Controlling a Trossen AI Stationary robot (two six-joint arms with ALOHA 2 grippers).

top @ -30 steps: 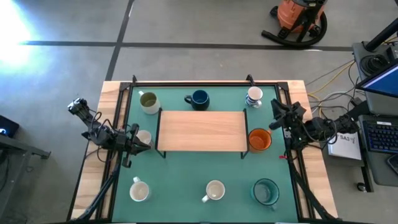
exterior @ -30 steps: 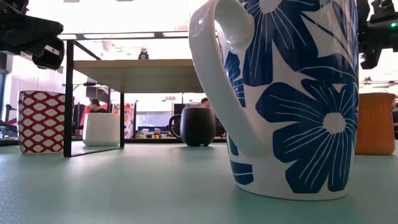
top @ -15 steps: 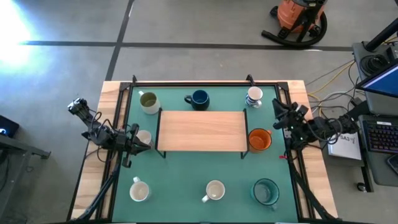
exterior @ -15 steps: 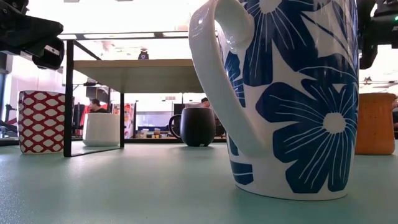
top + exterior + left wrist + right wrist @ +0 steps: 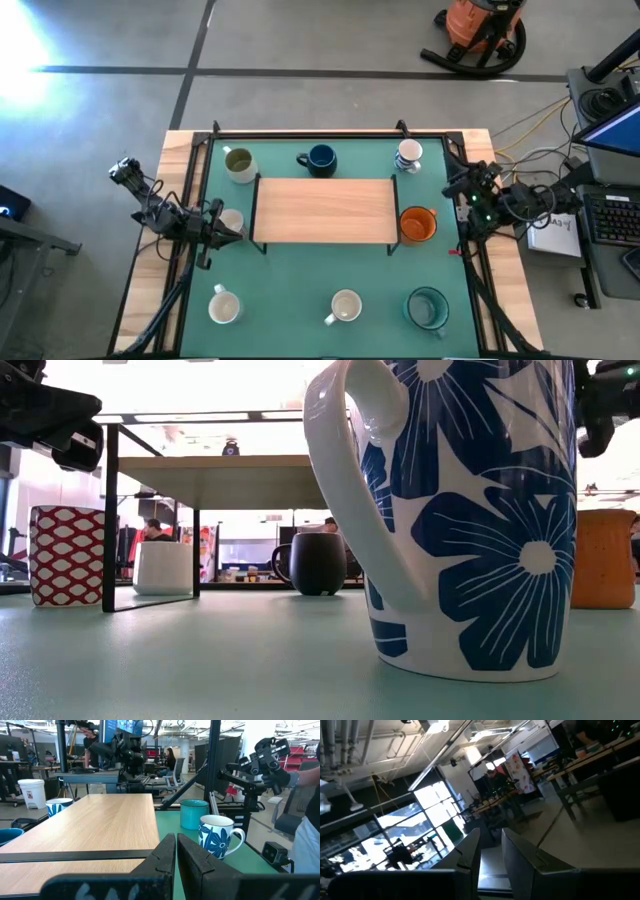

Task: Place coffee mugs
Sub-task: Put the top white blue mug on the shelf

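Several coffee mugs stand on the green mat around a low wooden shelf (image 5: 323,210). Olive (image 5: 239,163), navy (image 5: 320,158) and a white patterned mug (image 5: 408,154) are behind it. The orange mug (image 5: 418,223) is at its right end. A white mug (image 5: 223,307), the blue-flowered mug (image 5: 345,306) and the teal mug (image 5: 428,307) stand in front. A red-and-white patterned mug (image 5: 233,219) stands beside my left gripper (image 5: 228,232), which is shut and level at the shelf's left end. My right gripper (image 5: 455,188) hovers at the table's right edge, slightly open, with nothing between its fingers (image 5: 470,851).
The shelf stands on thin black legs (image 5: 109,520) with free room beneath it. A black frame (image 5: 330,132) runs round the mat. In the left wrist view the flowered mug (image 5: 217,836) and teal mug (image 5: 194,813) stand past the shelf's near edge. People sit in the room beyond.
My right gripper has risen and rolled a little about its own pointing line. Its fingers have kept the same gap. No mug has moved.
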